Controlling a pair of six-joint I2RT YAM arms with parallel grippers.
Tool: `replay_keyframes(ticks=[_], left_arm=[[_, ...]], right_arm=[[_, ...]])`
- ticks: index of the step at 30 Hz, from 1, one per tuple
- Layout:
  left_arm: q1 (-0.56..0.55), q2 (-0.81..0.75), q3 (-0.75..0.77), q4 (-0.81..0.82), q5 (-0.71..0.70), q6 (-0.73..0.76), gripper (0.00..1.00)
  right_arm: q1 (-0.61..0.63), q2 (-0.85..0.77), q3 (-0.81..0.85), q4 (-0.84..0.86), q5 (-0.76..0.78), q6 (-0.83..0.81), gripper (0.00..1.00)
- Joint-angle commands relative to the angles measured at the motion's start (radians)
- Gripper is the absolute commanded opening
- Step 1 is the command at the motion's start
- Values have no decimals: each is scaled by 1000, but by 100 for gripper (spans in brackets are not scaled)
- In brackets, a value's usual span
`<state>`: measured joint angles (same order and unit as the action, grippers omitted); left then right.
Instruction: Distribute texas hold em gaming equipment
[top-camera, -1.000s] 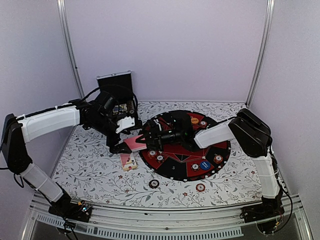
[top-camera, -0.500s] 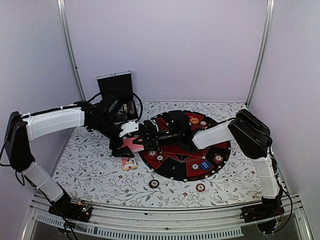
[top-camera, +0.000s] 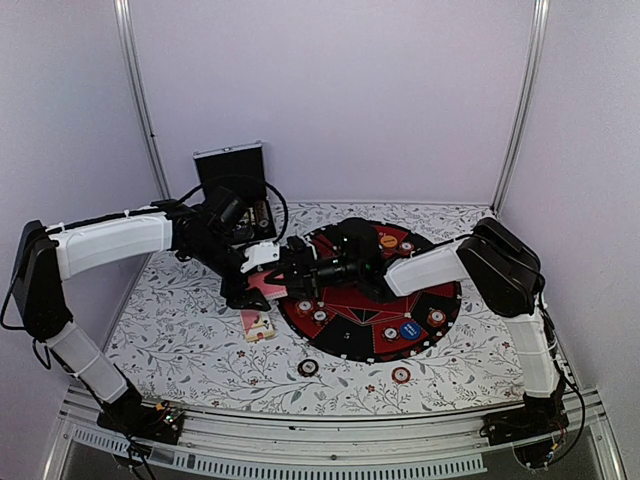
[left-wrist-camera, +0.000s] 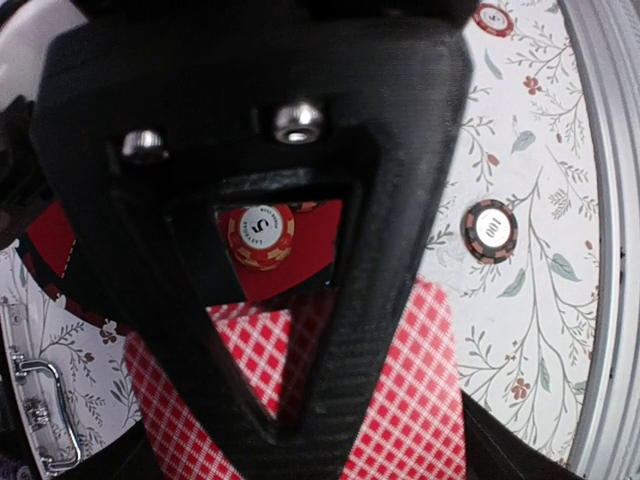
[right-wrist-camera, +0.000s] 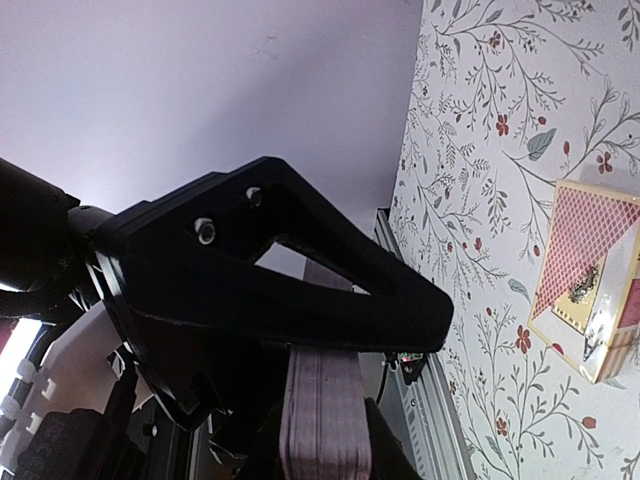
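top and wrist views, both arms meeting over the left-centre of the desk (top-camera: 180, 340). the left claw (top-camera: 252, 290) is still open, closing on a deck of pink-backed cards (top-camera: 268, 283), held flat above the desk just off the left rim of the round mat (top-camera: 345, 345); in the left wrist view one black finger (left-wrist-camera: 250, 120) lies across the checked card back (left-wrist-camera: 430, 400). the right claw (top-camera: 293, 268) reaches leftward across the mat to the same deck; its wrist view shows one finger (right-wrist-camera: 290, 260) above the ribbed edge of the stack (right-wrist-camera: 320, 425), but whether that claw is open or closed on the cards cannot be told. the card box (top-camera: 257, 323) lies on the desk just toward the near edge from the deck, apart from both claws, and appears at the right of the right wrist view (right-wrist-camera: 590, 290). a black chip (top-camera: 308, 367), marked 100 (left-wrist-camera: 490, 231), and a red chip (top-camera: 401, 375) lie on the floral surface near the near edge, well apart from each other. an orange chip marked 5 (left-wrist-camera: 260, 236) rests on a red panel of the mat, seen through the finger's opening. an orange button (top-camera: 389, 240) sits on the far part of the mat and a blue button (top-camera: 409, 330) on its near-right part, with further chips spaced round the rim. a silver-edged black case (top-camera: 232, 172) stands at the far left corner.
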<state>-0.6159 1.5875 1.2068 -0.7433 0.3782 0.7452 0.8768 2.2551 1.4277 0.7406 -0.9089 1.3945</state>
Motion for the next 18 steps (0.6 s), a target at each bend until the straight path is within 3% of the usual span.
replay_keyframes(ticks=[1,6,12,18], left_arm=[[-13,-18,19,36,0,5,79],[-25,-12,20,19,-14,17,71],[-34,-12,23,1,-28,29,53],[-40,-1,36,-15,-39,30,51]], right_arm=[[11,4,27,21,-21,-17,7],[10,-1,17,-6,-13,-29,15],[10,1,18,-29,-2,-46,29],[11,7,26,-26,-1,-43,41]])
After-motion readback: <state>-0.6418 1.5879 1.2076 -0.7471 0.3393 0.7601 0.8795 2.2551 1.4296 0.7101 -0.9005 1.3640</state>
